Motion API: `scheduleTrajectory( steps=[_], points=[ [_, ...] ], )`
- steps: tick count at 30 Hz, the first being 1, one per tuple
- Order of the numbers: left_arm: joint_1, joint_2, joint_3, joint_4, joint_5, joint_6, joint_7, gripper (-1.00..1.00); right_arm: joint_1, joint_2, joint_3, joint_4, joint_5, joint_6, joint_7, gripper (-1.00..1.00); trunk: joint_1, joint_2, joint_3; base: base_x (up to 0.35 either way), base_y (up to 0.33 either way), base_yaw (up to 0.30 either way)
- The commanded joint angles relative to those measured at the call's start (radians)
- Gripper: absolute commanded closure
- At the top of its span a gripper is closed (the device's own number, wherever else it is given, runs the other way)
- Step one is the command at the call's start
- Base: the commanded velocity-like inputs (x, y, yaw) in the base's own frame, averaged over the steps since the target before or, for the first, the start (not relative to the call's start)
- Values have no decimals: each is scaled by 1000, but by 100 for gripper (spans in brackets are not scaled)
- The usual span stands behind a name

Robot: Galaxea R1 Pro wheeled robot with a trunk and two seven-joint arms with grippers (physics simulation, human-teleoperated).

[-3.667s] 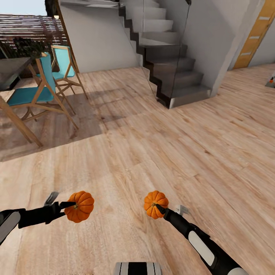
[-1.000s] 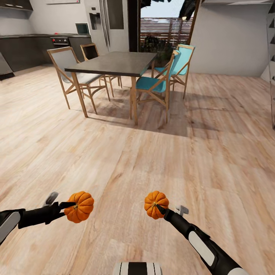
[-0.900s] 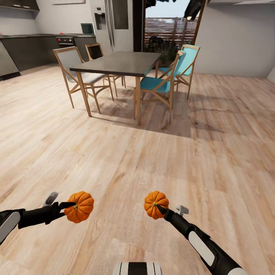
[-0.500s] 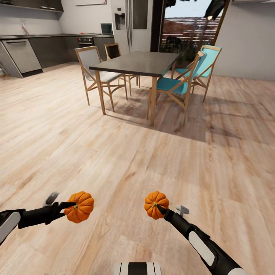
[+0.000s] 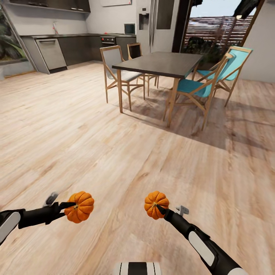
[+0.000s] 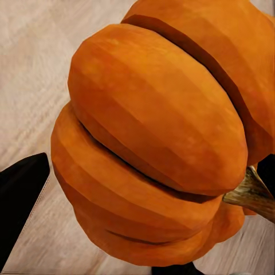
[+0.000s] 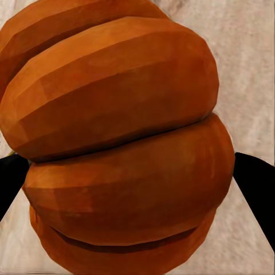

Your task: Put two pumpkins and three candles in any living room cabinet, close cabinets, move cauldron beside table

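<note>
I carry two orange ribbed pumpkins above the wood floor. The larger pumpkin (image 5: 79, 206) sits in my left gripper (image 5: 71, 206), which is shut on it; up close its ribs and brown stem show as the larger pumpkin (image 6: 154, 137). My right gripper (image 5: 156, 208) is shut on the smaller pumpkin (image 5: 156, 204), seen close as the smaller pumpkin (image 7: 123, 143) with black fingers (image 7: 255, 183) at its sides. Candles, cabinet, cauldron and the low table are out of view.
A tall dark-topped dining table (image 5: 160, 64) with wooden legs stands ahead to the right, ringed by grey chairs (image 5: 116, 68) and teal chairs (image 5: 208, 84). Grey kitchen units (image 5: 57, 49) line the far wall. Open wood floor (image 5: 76, 133) lies between me and them.
The whole view has swung left: the staircase left the picture, the dining table slid rightward, and the kitchen units came in. Both arms keep the same pose with their pumpkins.
</note>
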State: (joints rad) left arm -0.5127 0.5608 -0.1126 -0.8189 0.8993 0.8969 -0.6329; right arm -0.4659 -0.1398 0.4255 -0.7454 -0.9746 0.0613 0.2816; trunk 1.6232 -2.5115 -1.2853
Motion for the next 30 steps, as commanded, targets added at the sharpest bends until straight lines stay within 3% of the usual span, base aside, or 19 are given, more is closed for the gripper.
scheduleTrajectory(
  steps=[1,30],
  points=[
    [-2,1,-2,0,9,5,2,100,0,-1,2,-2,-12,3,1,100,0,0,-1,0,0,288],
    [-1,1,-2,0,9,5,2,100,0,0,4,-2,-12,3,-2,100,0,0,-1,0,0,288]
  ],
)
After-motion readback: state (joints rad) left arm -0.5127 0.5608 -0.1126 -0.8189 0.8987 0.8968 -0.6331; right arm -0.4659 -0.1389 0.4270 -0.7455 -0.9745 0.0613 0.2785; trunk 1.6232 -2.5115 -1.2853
